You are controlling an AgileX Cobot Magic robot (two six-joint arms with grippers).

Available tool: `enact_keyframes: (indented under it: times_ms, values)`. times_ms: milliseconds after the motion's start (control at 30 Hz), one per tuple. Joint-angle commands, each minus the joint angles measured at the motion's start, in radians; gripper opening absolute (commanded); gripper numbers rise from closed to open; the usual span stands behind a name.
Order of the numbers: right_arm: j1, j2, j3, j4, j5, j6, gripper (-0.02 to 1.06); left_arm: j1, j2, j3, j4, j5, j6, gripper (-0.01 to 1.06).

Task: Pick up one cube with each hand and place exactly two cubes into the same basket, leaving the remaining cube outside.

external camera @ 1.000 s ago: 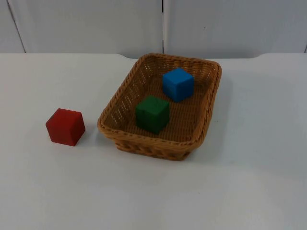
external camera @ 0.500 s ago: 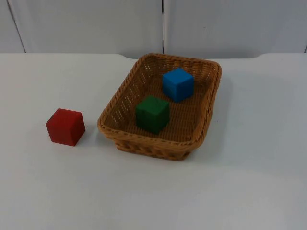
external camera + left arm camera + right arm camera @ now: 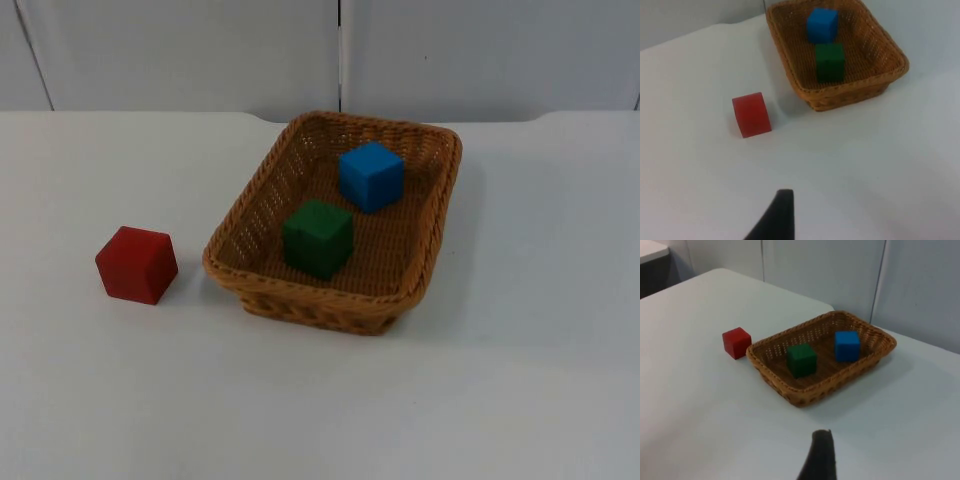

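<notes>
A brown woven basket (image 3: 300, 292) stands mid-table. Inside it lie a blue cube (image 3: 371, 176) toward the back and a green cube (image 3: 318, 237) toward the front, close together but apart. To the basket's left, a red cube (image 3: 137, 264) rests on the white table. My left gripper (image 3: 782, 220) is moving down, well back from the red cube (image 3: 751, 114) and the basket (image 3: 850, 92). On the other side, my right gripper (image 3: 821, 460) is moving at a distance from the basket (image 3: 815, 392), looking onto the green cube (image 3: 801, 359) and blue cube (image 3: 847, 345). Neither gripper touches anything.
The grey partition wall (image 3: 340, 50) closes off the table's far edge just behind the basket. White table top (image 3: 330, 400) stretches in front of the basket and to both sides.
</notes>
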Motion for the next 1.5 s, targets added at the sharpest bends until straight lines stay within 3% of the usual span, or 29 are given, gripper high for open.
enact_keyframes:
  times_ms: [0, 300, 1333, 1467]
  values:
    - [0.003, -0.03, 0.008, -0.017, 0.028, 0.01, 0.67, 0.001, -0.004, 0.005, 0.011, -0.028, -0.008, 1.01]
    - [0.003, -0.036, 0.125, -0.041, 0.072, 0.052, 0.67, 0.001, -0.004, 0.024, 0.025, -0.032, -0.012, 1.01]
    - [0.003, -0.036, 0.123, -0.043, 0.072, 0.059, 0.67, 0.001, -0.004, 0.024, 0.052, -0.032, -0.042, 1.01]
    - [0.003, -0.036, 0.123, -0.043, 0.072, 0.059, 0.87, 0.001, -0.004, 0.024, 0.052, -0.032, -0.042, 1.05]
